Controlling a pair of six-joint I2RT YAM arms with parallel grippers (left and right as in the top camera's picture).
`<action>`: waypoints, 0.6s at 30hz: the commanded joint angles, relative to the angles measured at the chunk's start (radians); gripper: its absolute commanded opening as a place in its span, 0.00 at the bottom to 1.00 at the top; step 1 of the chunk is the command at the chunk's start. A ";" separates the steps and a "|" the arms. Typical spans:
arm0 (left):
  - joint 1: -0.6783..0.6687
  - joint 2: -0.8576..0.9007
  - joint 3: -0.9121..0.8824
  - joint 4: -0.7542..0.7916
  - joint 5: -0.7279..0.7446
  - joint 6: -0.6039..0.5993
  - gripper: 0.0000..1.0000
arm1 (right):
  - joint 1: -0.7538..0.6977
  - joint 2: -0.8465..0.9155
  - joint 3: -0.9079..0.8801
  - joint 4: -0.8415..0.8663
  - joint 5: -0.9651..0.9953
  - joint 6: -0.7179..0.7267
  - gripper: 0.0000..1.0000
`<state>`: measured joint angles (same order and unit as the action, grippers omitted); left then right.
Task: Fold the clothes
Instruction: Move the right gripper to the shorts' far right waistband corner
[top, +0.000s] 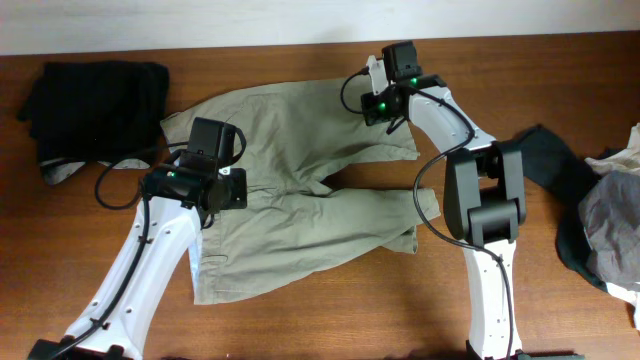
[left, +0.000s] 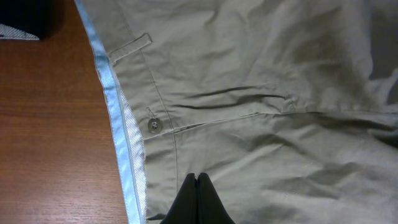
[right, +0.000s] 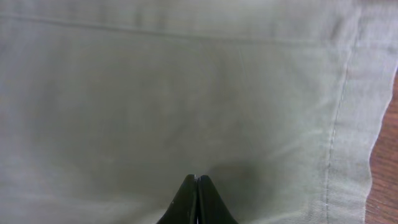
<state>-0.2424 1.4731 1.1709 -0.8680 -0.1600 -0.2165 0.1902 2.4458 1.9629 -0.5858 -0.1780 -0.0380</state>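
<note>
The pale khaki-olive shorts (top: 300, 190) lie spread flat mid-table, waistband to the left and both legs to the right. My left gripper (top: 222, 188) is over the waistband and fly. In the left wrist view its fingers (left: 197, 178) are shut, tips well above the cloth below the fly button (left: 153, 125), with no fabric seen between them. My right gripper (top: 385, 103) is over the far leg near its hem. Its fingers (right: 196, 179) are shut with their tips against plain fabric (right: 155, 93). The hem seam (right: 339, 124) runs to the right.
A black garment (top: 95, 105) lies bunched at the far left. A dark teal garment (top: 555, 190) and a grey-white one (top: 615, 215) are heaped at the right edge. The waistband's light-blue lining (left: 112, 106) borders bare wooden table (left: 50, 137).
</note>
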 joint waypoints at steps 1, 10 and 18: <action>0.001 -0.017 0.018 0.008 0.007 0.032 0.00 | -0.014 0.026 0.019 -0.011 0.050 -0.006 0.04; 0.001 -0.017 0.018 0.046 0.007 0.059 0.00 | -0.136 0.054 0.019 -0.140 0.192 0.053 0.04; 0.002 -0.017 0.018 0.071 0.007 0.081 0.01 | -0.205 0.051 0.026 -0.172 0.192 0.053 0.04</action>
<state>-0.2424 1.4731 1.1709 -0.8101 -0.1600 -0.1566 -0.0071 2.4496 2.0014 -0.7319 -0.0628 0.0044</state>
